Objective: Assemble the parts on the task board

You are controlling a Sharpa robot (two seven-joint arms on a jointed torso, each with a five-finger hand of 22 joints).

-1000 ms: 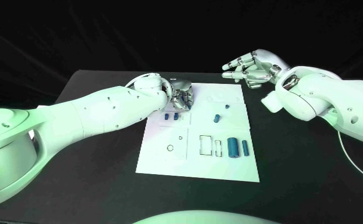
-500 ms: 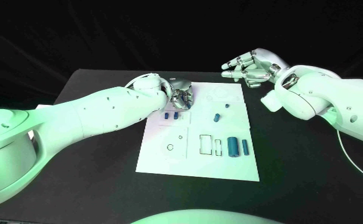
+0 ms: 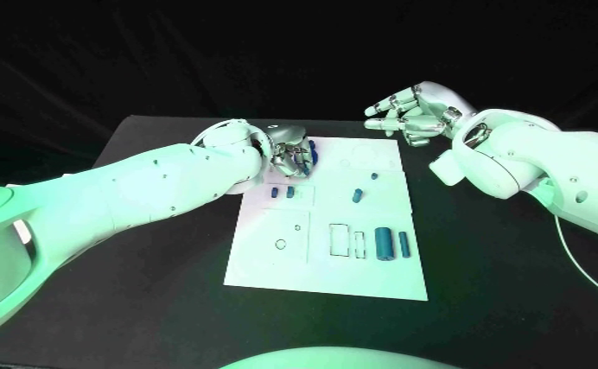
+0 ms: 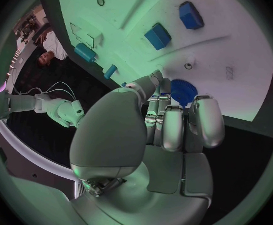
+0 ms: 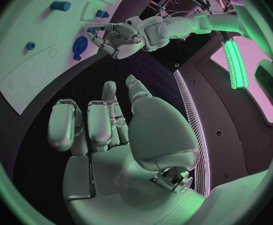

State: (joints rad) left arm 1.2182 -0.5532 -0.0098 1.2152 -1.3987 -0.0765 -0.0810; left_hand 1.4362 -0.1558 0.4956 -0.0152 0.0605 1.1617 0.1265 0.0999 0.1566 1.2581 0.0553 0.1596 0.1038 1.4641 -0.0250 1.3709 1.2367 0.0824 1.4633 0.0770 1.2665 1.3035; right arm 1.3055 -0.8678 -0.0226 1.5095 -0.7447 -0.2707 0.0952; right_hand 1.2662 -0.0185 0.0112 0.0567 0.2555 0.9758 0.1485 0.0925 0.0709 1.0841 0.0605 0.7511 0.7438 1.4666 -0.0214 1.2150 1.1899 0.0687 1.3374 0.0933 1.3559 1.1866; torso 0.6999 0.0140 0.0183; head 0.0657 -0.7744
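Here the left hand (image 3: 290,151) is over the far left corner of the task board (image 3: 281,270), and its fingers (image 4: 173,130) are curled beside a blue gear (image 4: 183,91), a toothed round part that lies at the fingertips on the white plate. In the right wrist view the same gear (image 5: 80,45) sits at that hand's fingertips, near the edge of the board.

The right hand (image 3: 412,113) is raised beyond the far right corner of the board, well apart from all the parts; its fingers (image 5: 99,125) are apart and a little bent, and it holds nothing.

On the board, two small blue blocks (image 3: 282,190) lie side by side just near the left hand. Toward the middle there are a small blue peg (image 3: 374,174) and a short blue cylinder (image 3: 358,194). Closer to the near edge, two larger blue cylinders (image 3: 391,241) lie next to each other, beside some outlined rectangular slots (image 3: 339,239). The board rests on the black worktop (image 3: 149,300).
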